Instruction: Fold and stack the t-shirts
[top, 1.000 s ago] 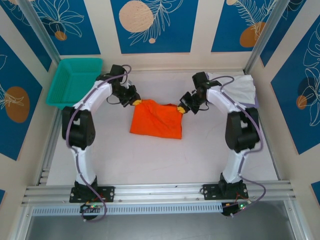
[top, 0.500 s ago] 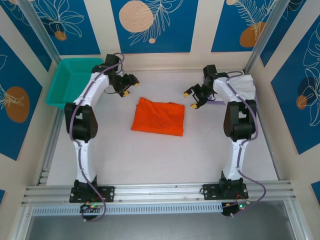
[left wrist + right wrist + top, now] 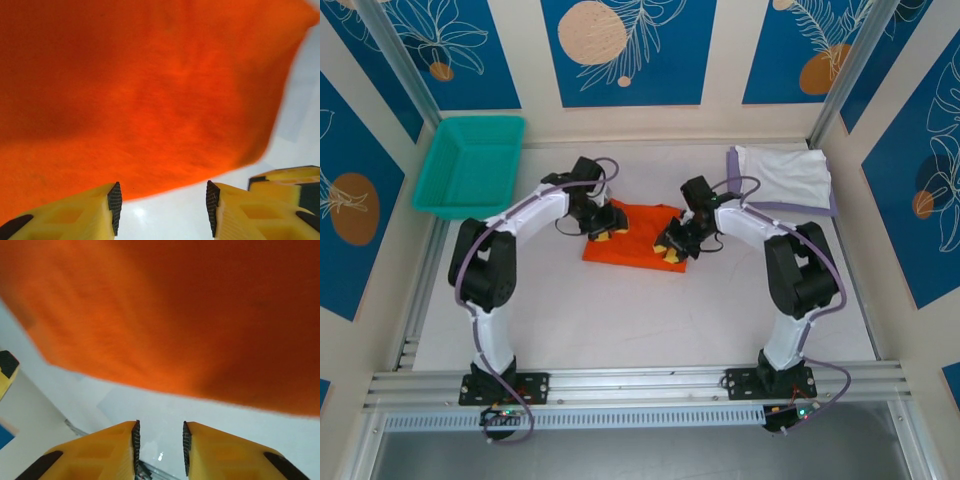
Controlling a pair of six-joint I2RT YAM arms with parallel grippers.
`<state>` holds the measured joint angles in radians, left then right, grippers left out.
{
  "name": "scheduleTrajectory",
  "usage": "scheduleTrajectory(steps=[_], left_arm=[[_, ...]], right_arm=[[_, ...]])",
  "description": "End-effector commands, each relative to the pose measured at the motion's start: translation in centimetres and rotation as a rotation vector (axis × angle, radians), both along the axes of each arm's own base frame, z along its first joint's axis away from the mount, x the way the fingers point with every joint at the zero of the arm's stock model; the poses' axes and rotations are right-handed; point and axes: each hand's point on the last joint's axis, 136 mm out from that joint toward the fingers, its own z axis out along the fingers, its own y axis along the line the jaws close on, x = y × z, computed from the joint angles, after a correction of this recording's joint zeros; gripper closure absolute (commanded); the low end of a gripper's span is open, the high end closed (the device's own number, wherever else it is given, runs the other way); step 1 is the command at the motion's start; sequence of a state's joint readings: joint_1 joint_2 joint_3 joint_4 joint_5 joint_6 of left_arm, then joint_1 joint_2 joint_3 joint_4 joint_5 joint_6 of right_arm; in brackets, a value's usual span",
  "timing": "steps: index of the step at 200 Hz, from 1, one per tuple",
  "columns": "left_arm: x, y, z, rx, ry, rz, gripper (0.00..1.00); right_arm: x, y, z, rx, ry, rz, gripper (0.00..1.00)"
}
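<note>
The orange shirt (image 3: 638, 238) lies folded mid-way across the counter (image 3: 620, 320), left fingers (image 3: 75, 212) apart and empty at its left edge, right fingers (image 3: 100, 450) narrowly apart and empty at its right, with the white shirt (image 3: 782, 172) folded at the far-right corner.

Orange shirt (image 3: 638, 232), folded into a rough, slightly rumpled rectangle, lying flat just above frame centre, white shirt (image 3: 782, 172), neatly folded, upper right of frame, stacked on lavender shirt (image 3: 800, 209), its lower and right edges peeking out beneath
</note>
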<state>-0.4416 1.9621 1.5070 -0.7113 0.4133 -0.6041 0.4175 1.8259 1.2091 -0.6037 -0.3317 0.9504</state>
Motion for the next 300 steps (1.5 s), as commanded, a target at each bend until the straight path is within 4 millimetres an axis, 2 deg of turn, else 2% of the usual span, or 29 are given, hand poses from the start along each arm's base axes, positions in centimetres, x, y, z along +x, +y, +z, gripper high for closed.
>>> scheduleTrajectory(steps=[1,21,49,90,106,117,130,151,163,173,190,210,228,250,274,300], left_arm=[[-1.5,1.2,-4.2,0.057,0.051,-0.069,0.52],[-3.8,3.0,-7.0,0.13,0.098,-0.097,0.53],[-7.9,4.5,-8.5,0.131,0.16,-0.098,0.53],[-13.4,6.4,-7.9,0.136,0.193,-0.09,0.52],[-14.8,7.1,-7.0,0.135,0.189,-0.082,0.49],[-15.0,7.7,-5.8,0.152,0.164,-0.073,0.46],[-14.4,8.1,-3.7,0.157,0.115,-0.056,0.41],[-11.9,8.4,-0.1,0.149,0.029,-0.007,0.33],[-10.2,8.3,1.6,0.124,-0.003,0.013,0.34],[-8.8,8.2,2.6,0.109,-0.02,0.021,0.38],[-6.1,8.7,3.4,0.112,-0.055,0.037,0.44],[-3.3,9.4,2.8,0.127,-0.068,0.061,0.54],[-1.5,9.7,1.5,0.134,-0.068,0.073,0.64],[-0.2,10.3,-1.3,0.152,-0.036,0.082,0.66],[0.0,12.7,-3.9,0.232,-0.003,0.117,0.68],[-0.4,16.3,-5.1,0.263,-0.014,0.211,0.67]], right_arm=[[-1.1,0.4,-2.3,-0.012,0.04,-0.004,0.69],[-2.6,-0.7,-5.0,-0.065,0.093,-0.005,0.69],[-4.9,-2.2,-7.1,-0.111,0.123,0.002,0.69],[-8.2,-3.9,-8.1,-0.124,0.15,0.002,0.7],[-8.7,-3.6,-7.1,-0.1,0.121,0.022,0.7],[-8.6,-3.2,-5.7,-0.081,0.069,0.044,0.69],[-7.8,-2.3,-3.5,-0.047,-0.016,0.074,0.68],[-5.4,-0.5,0.6,0.011,-0.157,0.123,0.68],[-3.8,0.6,2.3,0.035,-0.214,0.144,0.68],[-2.2,1.8,3.7,0.064,-0.26,0.167,0.68],[0.5,3.4,4.6,0.058,-0.286,0.186,0.69],[3.6,5.3,4.3,0.06,-0.29,0.193,0.72],[5.5,6.9,2.7,0.068,-0.245,0.202,0.73],[7.8,8.3,0.5,0.05,-0.203,0.212,0.73],[9.7,7.9,-2.4,0.024,-0.12,0.197,0.74],[11.0,6.4,-4.7,0.007,-0.056,0.158,0.74]])
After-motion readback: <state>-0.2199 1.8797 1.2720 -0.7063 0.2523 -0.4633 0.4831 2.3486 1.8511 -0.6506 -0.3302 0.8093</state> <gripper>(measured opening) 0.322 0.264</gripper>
